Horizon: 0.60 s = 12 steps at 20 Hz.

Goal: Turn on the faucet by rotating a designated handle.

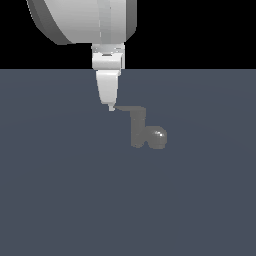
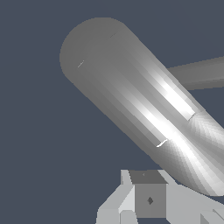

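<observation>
The faucet is a dull-grey upright cylinder with a glossy bulb at its base, on the exterior view's right side. Its thin flat handle projects from the cylinder's top toward the exterior view's left and tapers to a point. My gripper hangs down from above with its tip right at the handle's pointed end. Its fingers show as one tapered shape with no gap and nothing between them. In the wrist view the faucet cylinder fills the frame, the handle runs off behind it, and my gripper sits close beside the cylinder.
A plain dark blue-grey floor lies all around the faucet. The white robot arm looms over the scene from above. Nothing else stands in view.
</observation>
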Each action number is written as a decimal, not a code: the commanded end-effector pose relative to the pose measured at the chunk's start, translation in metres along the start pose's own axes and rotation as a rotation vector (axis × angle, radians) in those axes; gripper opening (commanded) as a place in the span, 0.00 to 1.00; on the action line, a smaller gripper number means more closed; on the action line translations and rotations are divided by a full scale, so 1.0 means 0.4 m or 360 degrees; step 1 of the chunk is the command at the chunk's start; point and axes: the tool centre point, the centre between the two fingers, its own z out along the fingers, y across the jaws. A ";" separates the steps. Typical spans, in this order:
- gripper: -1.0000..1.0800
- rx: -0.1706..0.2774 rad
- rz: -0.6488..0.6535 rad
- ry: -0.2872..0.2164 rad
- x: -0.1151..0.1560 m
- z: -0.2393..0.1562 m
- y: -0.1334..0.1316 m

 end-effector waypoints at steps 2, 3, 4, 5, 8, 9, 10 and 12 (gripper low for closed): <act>0.00 -0.0010 0.0019 0.0004 0.034 0.003 0.031; 0.00 -0.0011 0.0019 0.0004 0.039 0.003 0.038; 0.00 -0.0011 0.0019 0.0004 0.043 0.003 0.046; 0.00 -0.0011 0.0019 0.0004 0.047 0.003 0.053; 0.00 -0.0012 0.0018 0.0004 0.060 0.003 0.076; 0.00 -0.0012 0.0018 0.0004 0.065 0.003 0.083; 0.00 -0.0012 0.0018 0.0004 0.069 0.003 0.091; 0.00 -0.0013 0.0017 0.0004 0.078 0.003 0.106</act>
